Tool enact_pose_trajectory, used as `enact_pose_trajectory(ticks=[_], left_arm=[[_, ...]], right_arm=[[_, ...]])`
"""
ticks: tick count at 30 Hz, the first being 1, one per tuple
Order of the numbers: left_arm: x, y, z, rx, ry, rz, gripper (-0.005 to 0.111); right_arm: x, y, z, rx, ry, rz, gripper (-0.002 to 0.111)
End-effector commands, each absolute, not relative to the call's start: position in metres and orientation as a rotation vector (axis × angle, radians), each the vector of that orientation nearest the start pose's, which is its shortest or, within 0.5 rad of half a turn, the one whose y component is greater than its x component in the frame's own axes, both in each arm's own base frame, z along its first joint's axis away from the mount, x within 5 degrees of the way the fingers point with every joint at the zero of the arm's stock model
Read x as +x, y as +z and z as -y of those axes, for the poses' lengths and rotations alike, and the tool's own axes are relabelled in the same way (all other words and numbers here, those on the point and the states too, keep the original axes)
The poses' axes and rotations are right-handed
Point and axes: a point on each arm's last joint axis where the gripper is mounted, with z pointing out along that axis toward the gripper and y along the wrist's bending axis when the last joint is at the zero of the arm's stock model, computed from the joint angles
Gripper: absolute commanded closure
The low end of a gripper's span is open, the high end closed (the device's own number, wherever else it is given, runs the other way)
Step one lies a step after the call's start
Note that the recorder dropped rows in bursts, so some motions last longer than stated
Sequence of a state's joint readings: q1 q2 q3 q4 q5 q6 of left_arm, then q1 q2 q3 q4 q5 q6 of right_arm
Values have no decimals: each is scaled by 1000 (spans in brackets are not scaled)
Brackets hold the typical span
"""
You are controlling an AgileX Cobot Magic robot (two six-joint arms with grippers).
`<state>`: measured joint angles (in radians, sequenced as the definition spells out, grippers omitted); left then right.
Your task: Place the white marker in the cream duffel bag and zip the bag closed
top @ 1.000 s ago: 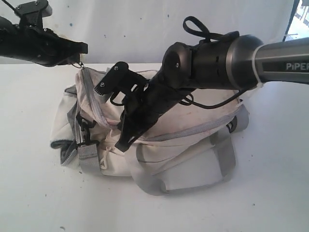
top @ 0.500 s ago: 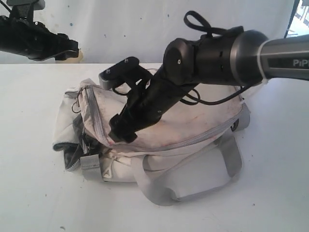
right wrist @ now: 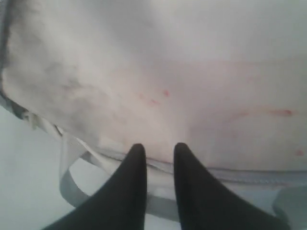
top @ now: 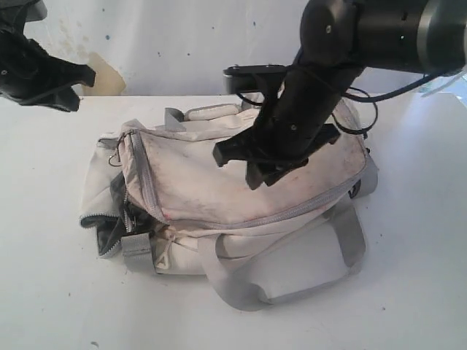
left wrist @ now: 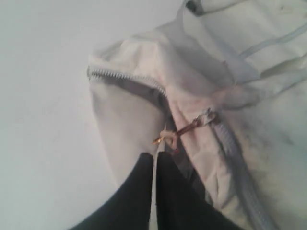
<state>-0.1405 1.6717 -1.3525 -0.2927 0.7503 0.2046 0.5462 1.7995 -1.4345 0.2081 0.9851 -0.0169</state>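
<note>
No marker in view; possibly inside the bag (top: 219, 182), unconfirmed. The zip pull (left wrist: 201, 120) sits at the bag's left end, below my left gripper (left wrist: 156, 157), jaws together, empty. My right gripper (right wrist: 156, 148), jaws slightly parted, empty, hangs over the bag's middle. Left is nearer the pull.

**White worktop, white backdrop, flat light**

Worktop (top: 408, 292): plain white, matte, fills the lower part of the ext. view; a few tiny dark specks (top: 93, 343) near the front edge. Behind it a white wall (top: 182, 44), slightly mottled, w/ scattered small blue-dark dots. Tan patch (top: 108, 76) sits on the wall just above the worktop's back edge, left side. Light is even, diffuse; shadows on the worktop soft, pale grey.
</note>
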Motion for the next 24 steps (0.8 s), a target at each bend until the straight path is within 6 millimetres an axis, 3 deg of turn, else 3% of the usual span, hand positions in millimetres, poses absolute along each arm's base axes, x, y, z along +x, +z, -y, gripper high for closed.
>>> enact_pose_trajectory(ticks=[1,6,12,17,20,24], left_arm=[[347,291,59,180,-202,-2674,107],[336,282,51,184,-127,-2773,107],[314,272,20,53,-103,-2819,107],[294,275,-9,-46,-37,-2850,107],[287,283,-18,-74,-16,-2831,107],[281,292,-18,-61,3,-2798,107]], right_arm=[[322,266,-176,-557,352,-2863,103],[329,274,-139,-426,331,-2911,108],[328,274,-91,-259,279,-2931,108],[322,268,-50,-146,158,-2945,108],[316,266,-26,-88,88,-2955,108],[311,267,-10,-136,19,-2936,108]])
